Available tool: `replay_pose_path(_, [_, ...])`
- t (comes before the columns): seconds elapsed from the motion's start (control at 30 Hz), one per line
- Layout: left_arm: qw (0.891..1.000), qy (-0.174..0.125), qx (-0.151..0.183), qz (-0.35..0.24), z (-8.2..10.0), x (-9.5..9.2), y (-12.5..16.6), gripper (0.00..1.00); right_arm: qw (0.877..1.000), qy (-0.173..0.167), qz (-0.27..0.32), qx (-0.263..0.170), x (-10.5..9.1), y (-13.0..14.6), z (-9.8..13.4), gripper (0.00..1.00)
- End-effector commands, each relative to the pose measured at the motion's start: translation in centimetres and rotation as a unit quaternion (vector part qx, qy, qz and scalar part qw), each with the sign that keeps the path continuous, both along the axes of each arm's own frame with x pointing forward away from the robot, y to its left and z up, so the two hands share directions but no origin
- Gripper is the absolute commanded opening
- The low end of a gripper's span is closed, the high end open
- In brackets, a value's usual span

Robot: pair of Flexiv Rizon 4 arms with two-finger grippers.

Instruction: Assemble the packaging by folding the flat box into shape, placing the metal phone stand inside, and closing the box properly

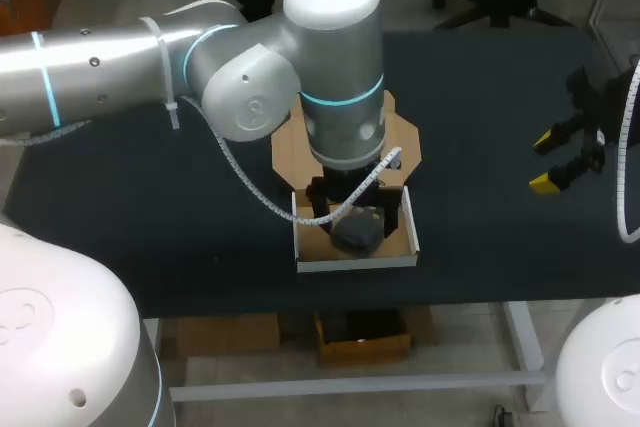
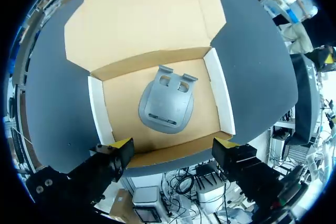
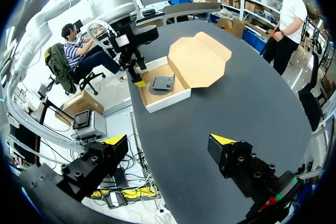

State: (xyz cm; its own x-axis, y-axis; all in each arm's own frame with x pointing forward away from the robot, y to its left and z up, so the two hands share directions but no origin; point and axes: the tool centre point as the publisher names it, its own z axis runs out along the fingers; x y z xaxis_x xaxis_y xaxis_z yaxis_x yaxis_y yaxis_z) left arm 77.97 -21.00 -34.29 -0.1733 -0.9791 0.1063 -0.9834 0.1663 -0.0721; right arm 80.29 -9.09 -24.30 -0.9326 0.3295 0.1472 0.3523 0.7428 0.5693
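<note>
The metal phone stand [image 2: 167, 106] lies flat on the floor of the folded box [image 2: 100, 111], about in its middle; the box's lid [image 2: 142, 19] is open, spread flat on the dark table [image 2: 47, 93] beyond it; my left claw [image 2: 174, 143] hangs above the box's near wall, fingers wide apart, gripping nothing, the stand just ahead between them; my right claw [image 3: 168, 140] is well apart from the box, over the table, fingers likewise spread and holding nothing.

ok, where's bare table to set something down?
Free: table left of the box, and the wide stretch between box and right gripper. Crowded: the box itself, phone stand inside, left gripper directly above it, open lid behind.
</note>
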Motion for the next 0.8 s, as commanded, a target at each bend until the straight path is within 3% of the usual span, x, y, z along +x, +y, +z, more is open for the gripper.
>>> replay_pose_path(0.03, [0.999,-0.01,-0.032,-0.013,1.0,0.2,2.8,1.0,1.0,0.002,0.001,0.0,0.0,-0.1,0.2,1.0])
replay_pose_path(0.8, [0.991,-0.056,-0.062,-0.105,3.9,4.9,10.1,1.0,1.0,0.002,0.001,0.0,0.0,-0.1,0.2,1.0])
